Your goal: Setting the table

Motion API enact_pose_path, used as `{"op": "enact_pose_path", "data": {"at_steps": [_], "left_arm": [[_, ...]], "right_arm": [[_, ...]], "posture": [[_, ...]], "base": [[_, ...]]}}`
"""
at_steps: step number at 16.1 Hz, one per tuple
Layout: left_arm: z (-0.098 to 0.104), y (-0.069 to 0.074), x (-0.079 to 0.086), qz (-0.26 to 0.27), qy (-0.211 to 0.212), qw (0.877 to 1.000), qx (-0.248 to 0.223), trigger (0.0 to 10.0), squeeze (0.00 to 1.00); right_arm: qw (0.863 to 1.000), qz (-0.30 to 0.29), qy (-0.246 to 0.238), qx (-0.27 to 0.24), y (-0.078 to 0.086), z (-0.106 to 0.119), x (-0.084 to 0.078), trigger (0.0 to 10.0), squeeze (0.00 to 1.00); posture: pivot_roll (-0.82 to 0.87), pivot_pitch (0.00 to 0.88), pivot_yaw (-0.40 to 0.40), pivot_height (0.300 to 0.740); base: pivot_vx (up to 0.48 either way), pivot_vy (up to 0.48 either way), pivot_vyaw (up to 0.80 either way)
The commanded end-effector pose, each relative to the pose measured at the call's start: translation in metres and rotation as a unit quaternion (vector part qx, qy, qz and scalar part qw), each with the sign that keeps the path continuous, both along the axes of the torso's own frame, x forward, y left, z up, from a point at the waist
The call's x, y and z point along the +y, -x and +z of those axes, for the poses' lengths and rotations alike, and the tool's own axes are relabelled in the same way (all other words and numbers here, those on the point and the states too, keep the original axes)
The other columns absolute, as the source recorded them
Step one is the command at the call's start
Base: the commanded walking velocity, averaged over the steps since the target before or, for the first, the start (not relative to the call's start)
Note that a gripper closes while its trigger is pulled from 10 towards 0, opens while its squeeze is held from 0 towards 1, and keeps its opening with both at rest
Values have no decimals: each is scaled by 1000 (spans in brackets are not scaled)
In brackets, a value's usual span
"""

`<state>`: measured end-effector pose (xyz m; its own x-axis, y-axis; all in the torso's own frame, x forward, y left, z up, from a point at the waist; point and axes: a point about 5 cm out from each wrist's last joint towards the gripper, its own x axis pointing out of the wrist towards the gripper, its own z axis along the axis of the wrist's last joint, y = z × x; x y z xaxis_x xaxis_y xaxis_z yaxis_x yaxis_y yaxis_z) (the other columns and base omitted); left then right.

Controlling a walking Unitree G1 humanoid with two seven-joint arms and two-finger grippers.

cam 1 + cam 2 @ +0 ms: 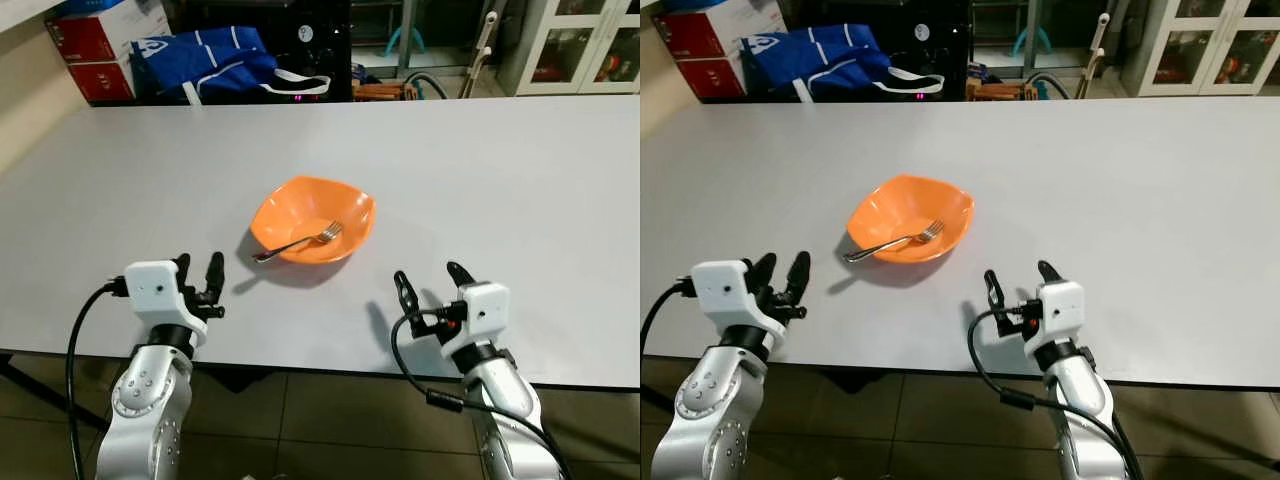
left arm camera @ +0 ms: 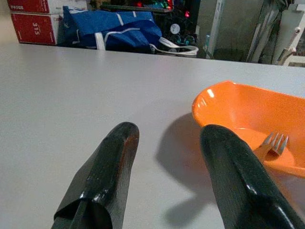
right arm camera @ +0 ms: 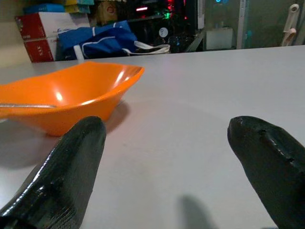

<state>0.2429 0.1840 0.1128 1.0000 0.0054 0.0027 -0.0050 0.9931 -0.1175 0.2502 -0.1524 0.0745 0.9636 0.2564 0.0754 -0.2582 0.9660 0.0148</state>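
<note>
Nearby, both grippers' fingers spread empty, flanking the orange bowl (image 1: 315,218) holding a fork (image 1: 298,242).

A: Support surface? 
B: One large table (image 1: 520,180), pale grey, matte top, near edge running along the bottom of the head views.

A: Items directly on it? 
B: An orange bowl (image 1: 300,205), roughly squarish, sitting near the middle toward the near edge. It casts a dark shadow on the tabletop on its near-left side.

A: Anything in the bowl? 
B: A metal fork (image 1: 297,242), tines inside, handle resting over the near-left rim.
</note>
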Motion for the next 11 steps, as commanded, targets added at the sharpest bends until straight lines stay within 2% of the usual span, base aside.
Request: {"op": "enact_pose_path", "data": {"at_steps": [1,6,9,11], "left_arm": [[0,-2,5,18,14,1000,6,10000,0],[2,-5,-4,-8,-7,1000,5,10000,0],[-7,-6,2,21,28,999,24,10000,0],[-14,-5,0,28,41,998,29,10000,0]], "right_arm": [[1000,9,-4,8,-2,-2,3,10000,0],[1000,20,6,12,-6,-2,3,10000,0],[999,33,17,12,-10,0,7,10000,0],[999,37,21,7,-14,4,4,10000,0]], "posture": [[-174,0,103,740],[-175,0,101,740],[-181,0,98,740],[-192,0,72,740]], "base": [[0,0,0],[0,0,0],[0,0,0],[0,0,0]]}}
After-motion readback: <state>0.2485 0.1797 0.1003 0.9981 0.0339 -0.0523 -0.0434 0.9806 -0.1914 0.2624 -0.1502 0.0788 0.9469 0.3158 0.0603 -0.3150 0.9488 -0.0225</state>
